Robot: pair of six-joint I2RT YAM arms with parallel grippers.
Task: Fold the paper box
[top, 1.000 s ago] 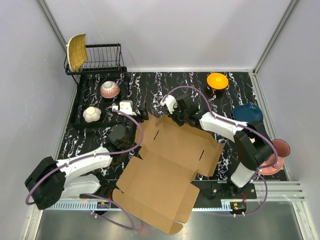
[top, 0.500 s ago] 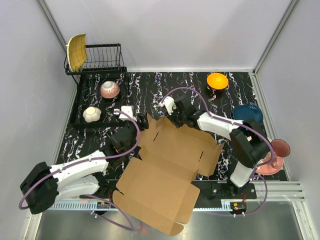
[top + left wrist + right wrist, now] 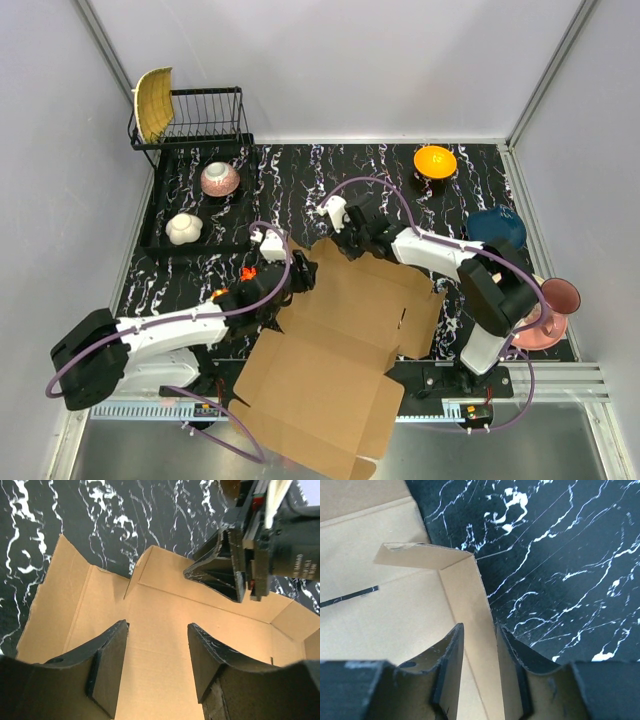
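- While it lies opened out and mostly flat on the black marbled table (image 3: 300,180), the paper box (image 3: 335,350) fills the middle of the near half between the two arms. Its near flaps reach past the table's edge over the grey strip by the bases.
- At the box's far corner we see a narrow flap (image 3: 467,595) standing up from the panel, with a small tab bent over at its end.
- We find the right gripper (image 3: 480,655) astride that flap, one finger on each side and the jaws partly apart. We cannot tell whether they pinch the cardboard.
- We see the left gripper (image 3: 157,647) hanging just above the far left part of the box, jaws well apart. Only the bare panel lies beneath them, and they have hold of nothing.
- Both grippers sit near each other at the box's far edge.
- Farther left we note a black tray (image 3: 160,215) with a pink bowl (image 3: 220,178) and a white bowl (image 3: 184,228). Behind it stands a wire rack (image 3: 205,115) with a yellow bowl (image 3: 153,100).
- On the right are an orange bowl (image 3: 435,160), a blue bowl (image 3: 495,225) and pink dishes (image 3: 562,293).
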